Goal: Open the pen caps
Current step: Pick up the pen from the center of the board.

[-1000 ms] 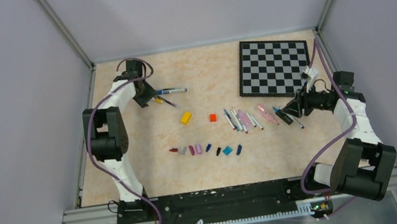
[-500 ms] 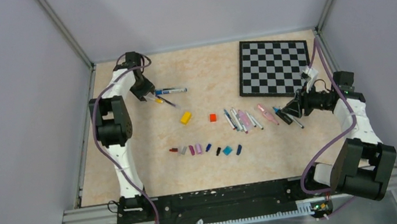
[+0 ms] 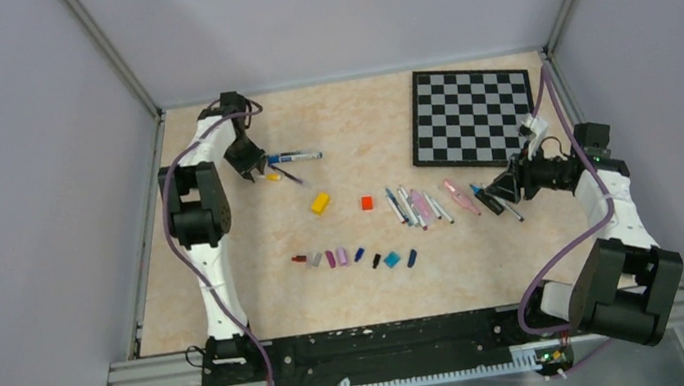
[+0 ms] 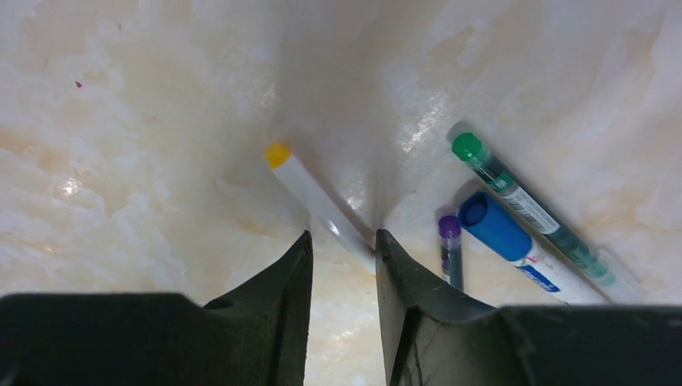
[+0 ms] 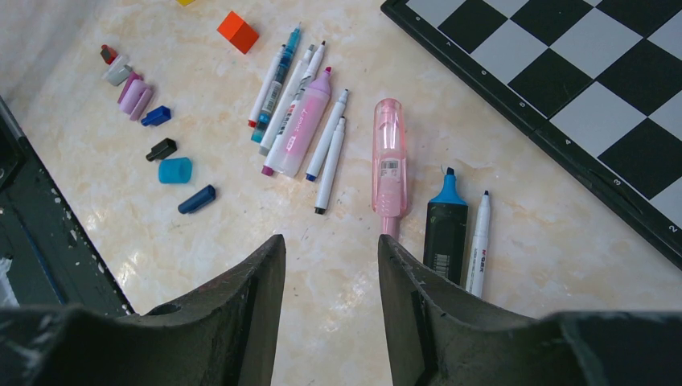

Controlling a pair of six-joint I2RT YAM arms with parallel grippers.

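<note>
My left fingers (image 4: 281, 297) straddle, unclamped, a thin white plastic pen (image 4: 318, 193), its yellow cap (image 4: 278, 153) ahead. My right fingers (image 5: 249, 305) gape empty.

This is a robotics lab test cell rather than a home or shop. Plain grey panels (image 3: 16, 198) on aluminium posts (image 3: 112, 59) wall in a marble-patterned tabletop (image 3: 348, 121). A cabled left arm (image 3: 195, 214) and right arm (image 3: 612, 205) are bolted to a slotted metal rail (image 3: 380, 349) (the only furnishings are a chessboard (image 3: 471, 114), loose pens (image 3: 415, 205) and caps, and two small blocks).
</note>
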